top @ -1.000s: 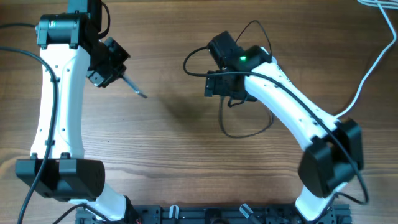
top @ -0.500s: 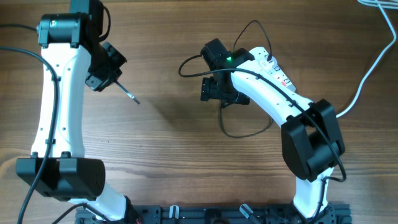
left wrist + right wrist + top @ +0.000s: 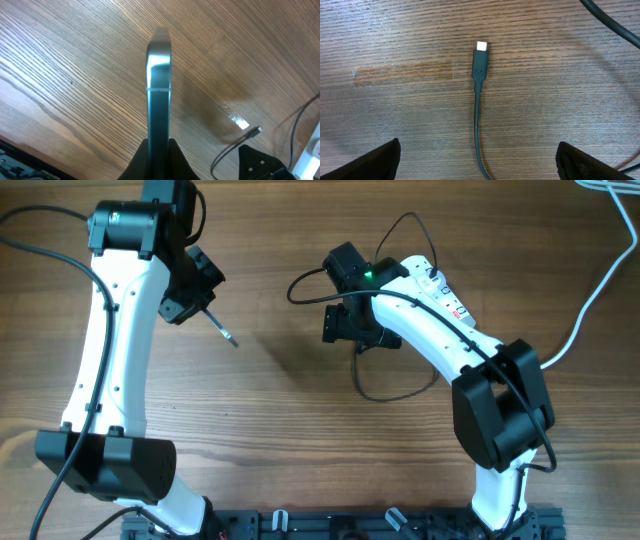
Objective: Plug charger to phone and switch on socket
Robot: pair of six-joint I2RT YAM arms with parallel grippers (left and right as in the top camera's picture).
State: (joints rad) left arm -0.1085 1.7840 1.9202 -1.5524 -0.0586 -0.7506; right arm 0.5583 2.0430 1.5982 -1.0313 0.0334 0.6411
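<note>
Left gripper [image 3: 159, 150] clamps the phone [image 3: 159, 75], thin edge sticking straight out ahead; right gripper [image 3: 479, 161] gapes wide, charger [image 3: 479, 65] tip lying loose just ahead, centred on the gap.

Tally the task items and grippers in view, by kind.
grippers: 2 (left gripper, right gripper)
phone: 1
charger: 1
power strip: 1
total: 5

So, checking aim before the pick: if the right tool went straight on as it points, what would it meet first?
Probably the charger, lying flat on the wooden table, centred in the open right tool; nothing shows in between, though depth is hard to judge.
</note>
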